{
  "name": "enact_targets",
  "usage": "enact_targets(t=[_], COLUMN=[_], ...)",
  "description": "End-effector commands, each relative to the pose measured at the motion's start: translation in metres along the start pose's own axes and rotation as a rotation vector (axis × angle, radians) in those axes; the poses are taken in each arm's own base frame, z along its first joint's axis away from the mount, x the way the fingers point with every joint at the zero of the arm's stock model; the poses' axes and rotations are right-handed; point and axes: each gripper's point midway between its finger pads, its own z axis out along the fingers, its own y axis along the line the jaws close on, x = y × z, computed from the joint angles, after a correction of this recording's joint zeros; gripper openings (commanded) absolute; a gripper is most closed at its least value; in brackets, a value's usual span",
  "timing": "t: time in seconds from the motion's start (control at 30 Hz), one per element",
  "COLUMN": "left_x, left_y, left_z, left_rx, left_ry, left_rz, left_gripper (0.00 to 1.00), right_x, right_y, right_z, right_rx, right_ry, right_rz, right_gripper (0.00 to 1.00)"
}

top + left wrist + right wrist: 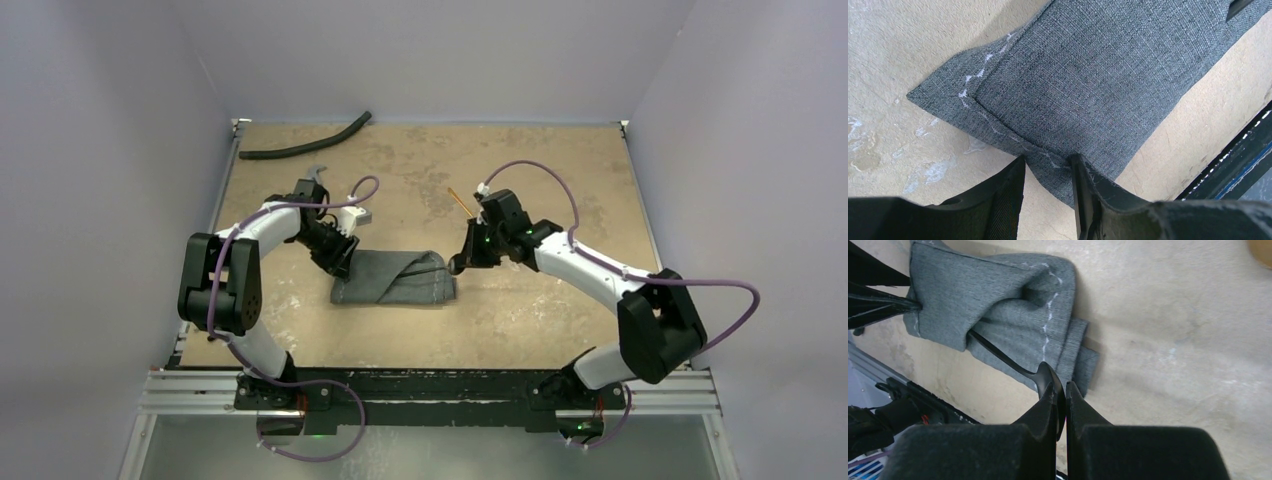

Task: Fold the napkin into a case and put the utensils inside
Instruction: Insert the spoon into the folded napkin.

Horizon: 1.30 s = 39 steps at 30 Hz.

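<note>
The napkin [395, 280] lies at the centre of the overhead frame, folded into a flat grey pouch whose mouth faces the right of the picture. The black spoon [1008, 360] is partly inside it. In the right wrist view its thin handle disappears under a fold near the upper left, and the bowl sticks out at the bottom centre. The right tool [1059, 388] is pressed together on that bowl, pinching it edge-on, probably so the handle can be slid in lengthwise.

At the pouch's left end, the left tool [1048, 161] has its fingers spread, and a hemmed corner of the cloth sits between them. It is most likely there to brace the napkin against the push from the other side. I cannot tell whether the fingers bear down on the cloth.

The gold utensil [460, 200] lies on the table [560, 160] just above the right tool in the overhead frame, apart from the napkin, so it looks like the piece left to do.

The table is tan and mottled, with pale scuffs. A black hose [305, 143] curves along its upper left. Plain lilac walls close in three sides, and a metal rail runs along the bottom edge
</note>
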Motion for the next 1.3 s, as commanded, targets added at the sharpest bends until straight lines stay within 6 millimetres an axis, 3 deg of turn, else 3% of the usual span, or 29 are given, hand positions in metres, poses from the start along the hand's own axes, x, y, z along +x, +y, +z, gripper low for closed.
enact_targets(t=[0.0, 0.17, 0.67, 0.8, 0.93, 1.0, 1.07, 1.17, 1.27], left_x=[-0.002, 0.002, 0.001, 0.001, 0.0, 0.001, 0.001, 0.001, 0.001], left_y=[-0.004, -0.006, -0.011, -0.012, -0.013, -0.013, -0.013, -0.013, -0.012], left_z=[-0.005, -0.004, -0.007, -0.007, -0.008, -0.008, -0.008, -0.009, -0.013], left_rx=[-0.003, 0.006, 0.031, 0.035, 0.04, 0.043, 0.042, 0.043, 0.049], left_ry=[-0.023, -0.012, -0.013, -0.013, -0.013, -0.01, -0.006, -0.002, 0.005], left_rz=[0.033, 0.04, 0.041, 0.041, 0.04, 0.042, 0.043, 0.042, 0.033], left_gripper=[0.37, 0.36, 0.34, 0.33, 0.33, 0.33, 0.33, 0.32, 0.32], right_x=[0.003, 0.013, 0.017, 0.016, 0.015, 0.016, 0.017, 0.015, -0.001], right_y=[0.019, 0.018, 0.036, 0.038, 0.042, 0.04, 0.035, 0.029, 0.023], right_z=[0.011, 0.018, 0.042, 0.047, 0.053, 0.055, 0.053, 0.04, 0.024], right_rx=[-0.04, -0.047, -0.037, -0.033, -0.034, -0.018, 0.01, 0.038, 0.047], right_ry=[-0.027, -0.028, -0.042, -0.045, -0.039, -0.028, -0.025, -0.027, -0.054], right_rz=[0.046, 0.094, 0.116, 0.107, 0.093, 0.087, 0.073, 0.057, 0.033], right_gripper=[0.0, 0.0, 0.0, 0.12, 0.13, 0.23, 0.44, 0.66, 0.72])
